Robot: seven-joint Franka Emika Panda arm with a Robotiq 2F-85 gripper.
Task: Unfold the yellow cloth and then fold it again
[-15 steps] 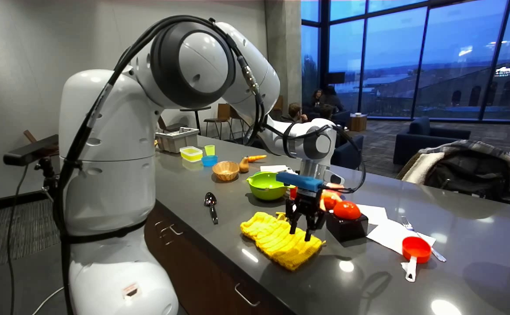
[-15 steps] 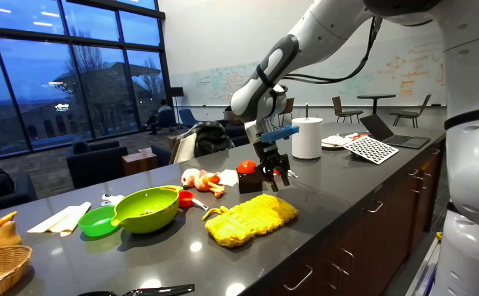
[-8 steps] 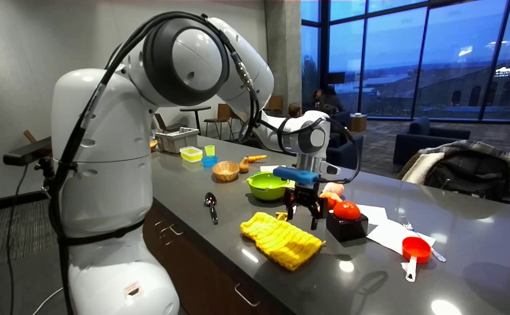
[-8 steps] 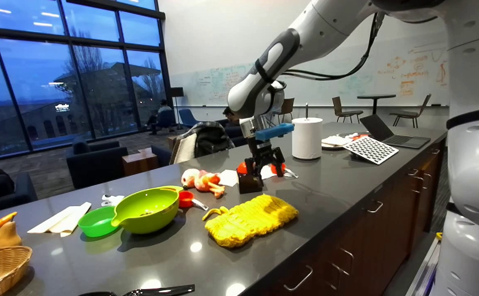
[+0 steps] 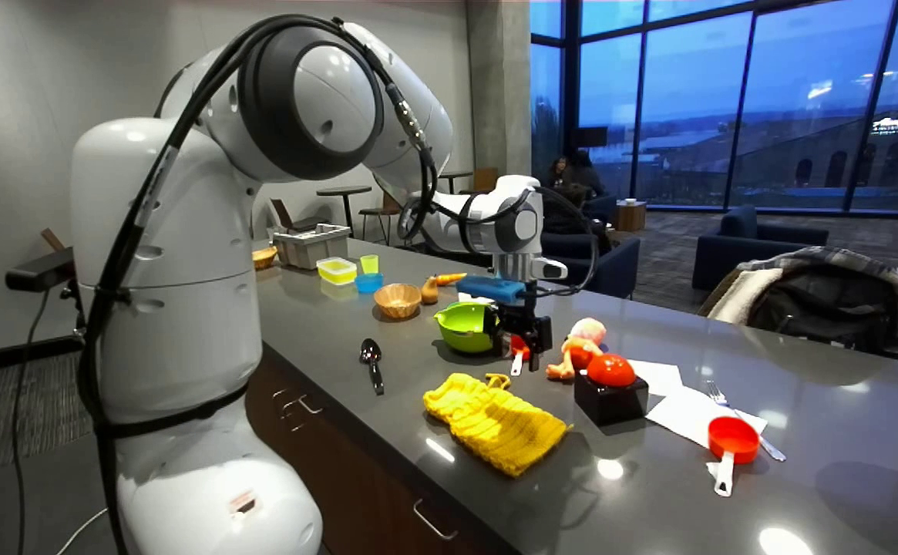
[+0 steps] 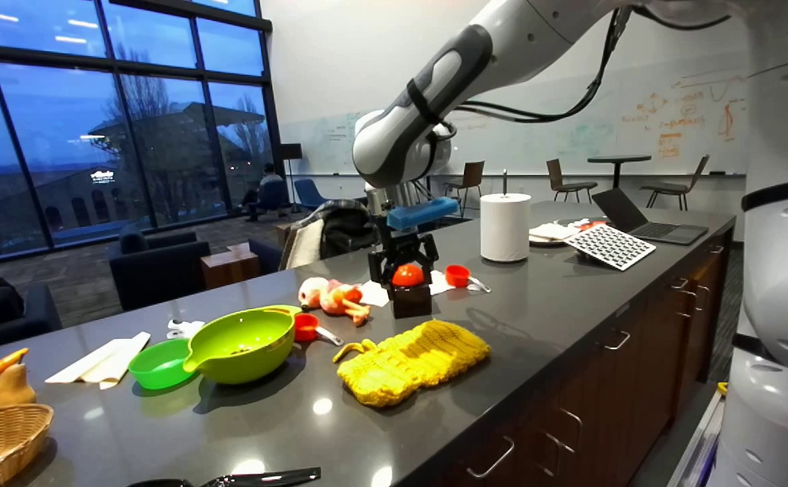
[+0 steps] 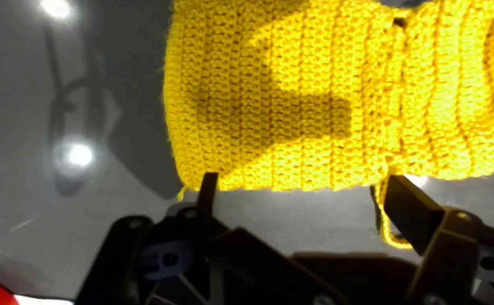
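I have the hand [image 7: 304, 195] spread wide, its fingers [image 7: 412, 212] well apart and pointing down, hanging above the grey bench [image 6: 285, 433]. The yellow cloth [image 6: 414, 365] lies flat on that bench, a thick ribbed knit piece that I see drawn in at a waist in the wrist view, with a dark shadow falling across it. A thin yellow loop [image 7: 393, 243] sticks out from one long side. In both exterior views I read a gap between the hand and the cloth, the hand being higher. Near one end of the cloth I see a black block [image 5: 610, 405] with a red dome [image 5: 610, 370] on top, and near the block a pink and orange figure [image 5: 583, 343], its kind unclear to me. The lime-green bowl [image 6: 245, 345] sits past the cloth's other end, between a red scoop [image 6: 306, 327] and a green dish [image 6: 162, 365]. I also make out a black spoon [image 5: 371, 362] and, well apart from it, another red scoop [image 5: 732, 441] beside a fork [image 5: 718, 395] and white paper [image 5: 687, 416].
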